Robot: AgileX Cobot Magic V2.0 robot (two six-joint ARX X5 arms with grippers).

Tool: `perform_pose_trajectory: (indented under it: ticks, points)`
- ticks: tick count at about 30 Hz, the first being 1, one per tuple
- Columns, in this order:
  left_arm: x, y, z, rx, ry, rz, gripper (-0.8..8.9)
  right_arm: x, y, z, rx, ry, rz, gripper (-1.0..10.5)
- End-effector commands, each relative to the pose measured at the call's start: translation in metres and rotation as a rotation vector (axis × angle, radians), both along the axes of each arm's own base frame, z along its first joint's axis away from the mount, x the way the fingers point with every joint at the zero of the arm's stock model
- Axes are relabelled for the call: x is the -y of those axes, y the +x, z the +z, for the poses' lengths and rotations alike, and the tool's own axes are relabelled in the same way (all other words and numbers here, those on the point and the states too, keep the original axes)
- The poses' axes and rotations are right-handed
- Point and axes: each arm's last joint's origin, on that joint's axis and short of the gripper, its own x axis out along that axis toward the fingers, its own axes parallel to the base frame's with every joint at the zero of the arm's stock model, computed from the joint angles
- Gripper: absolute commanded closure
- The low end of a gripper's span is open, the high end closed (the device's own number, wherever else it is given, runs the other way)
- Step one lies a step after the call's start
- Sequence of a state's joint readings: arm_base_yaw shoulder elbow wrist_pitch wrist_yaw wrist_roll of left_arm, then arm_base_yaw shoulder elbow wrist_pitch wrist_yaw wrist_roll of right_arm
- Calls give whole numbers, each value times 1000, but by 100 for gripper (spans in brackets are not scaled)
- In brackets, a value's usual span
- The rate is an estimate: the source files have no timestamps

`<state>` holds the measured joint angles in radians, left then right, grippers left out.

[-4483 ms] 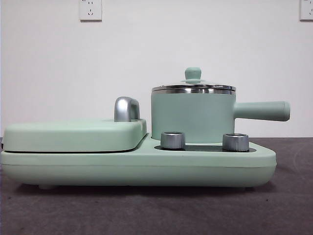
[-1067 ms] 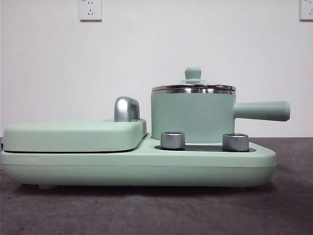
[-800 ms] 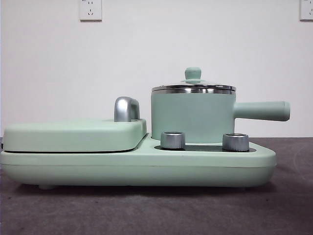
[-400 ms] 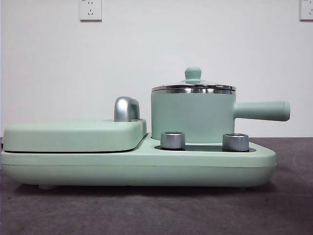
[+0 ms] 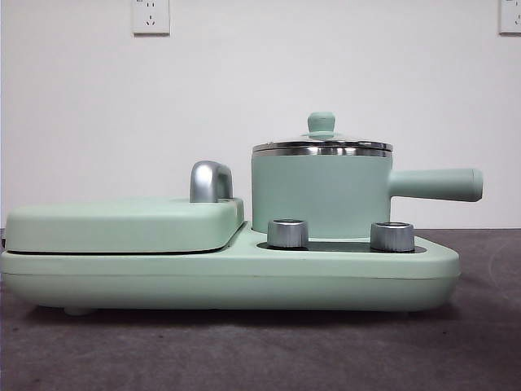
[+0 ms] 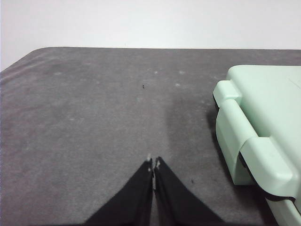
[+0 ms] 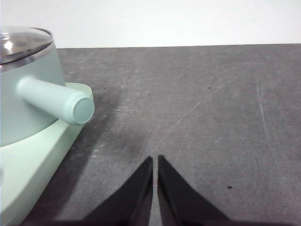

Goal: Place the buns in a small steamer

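The small steamer [image 5: 321,191] is a mint-green pot with a straight side handle [image 5: 435,185], a steel rim and a glass lid with a green knob [image 5: 321,123]. It stands on the right half of the mint-green cooker base [image 5: 228,277]. It also shows in the right wrist view [image 7: 28,84]. No buns are in view. My left gripper [image 6: 153,164] is shut and empty over the dark table, beside the cooker's corner [image 6: 256,136]. My right gripper [image 7: 154,159] is shut and empty over the table, beside the steamer's handle [image 7: 56,100]. Neither gripper shows in the front view.
A flat green lidded griddle [image 5: 122,224] with a chrome handle [image 5: 210,181] fills the cooker's left half. Two steel dials [image 5: 287,233] sit in front of the steamer. The dark grey table [image 5: 260,350] runs to a white wall with sockets [image 5: 151,16].
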<state>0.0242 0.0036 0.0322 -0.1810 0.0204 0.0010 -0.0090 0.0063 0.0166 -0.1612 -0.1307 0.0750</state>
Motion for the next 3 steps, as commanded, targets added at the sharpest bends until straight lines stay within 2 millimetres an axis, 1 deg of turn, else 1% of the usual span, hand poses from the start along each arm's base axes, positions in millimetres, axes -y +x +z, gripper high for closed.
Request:
perform_pose_trajectory:
  ticks: [1,3]
  points:
    - [0,1,-7,-24,9,1,806,0,0,-1,2,-8,2,931]
    - [0,1,-7,-24,9,1,806,0,0,-1,2,-8,2,931]
